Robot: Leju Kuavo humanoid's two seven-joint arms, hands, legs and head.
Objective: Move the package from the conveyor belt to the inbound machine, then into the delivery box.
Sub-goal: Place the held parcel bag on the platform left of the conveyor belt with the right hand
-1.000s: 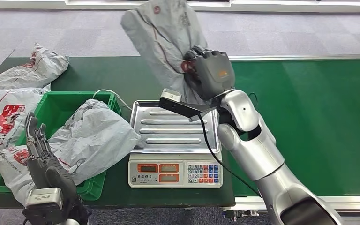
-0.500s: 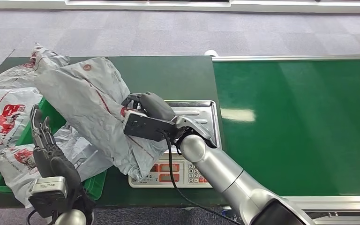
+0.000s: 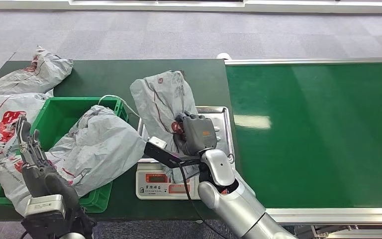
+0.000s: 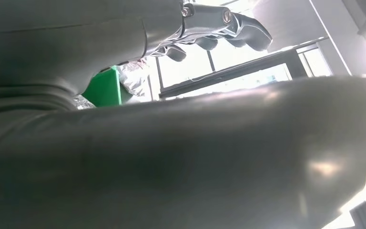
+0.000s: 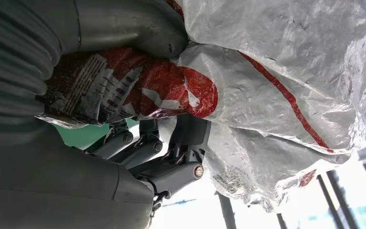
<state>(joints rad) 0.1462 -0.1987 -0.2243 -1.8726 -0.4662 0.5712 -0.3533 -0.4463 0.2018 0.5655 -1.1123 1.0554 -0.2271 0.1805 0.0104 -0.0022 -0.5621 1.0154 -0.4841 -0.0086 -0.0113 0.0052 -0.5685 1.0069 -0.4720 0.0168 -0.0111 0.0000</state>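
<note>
1. Head cam sits up high, looking forward and down at the scale (image 3: 186, 164).
2. Right wrist cam is jammed right up against the package (image 5: 276, 81) lying on that scale; both show it.
3. Left wrist cam peeks past its own arm at the green bin (image 4: 106, 87), left of the scale.

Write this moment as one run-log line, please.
right hand: holds package on scale tray | left hand: open, beside green box

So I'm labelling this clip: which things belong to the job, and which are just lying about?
In the job:
- grey package, held by the right hand
- scale under it
- green box
- conveyor belt

Lying about:
- bags beside the box
- far bag
- left hand, holding nothing
</note>
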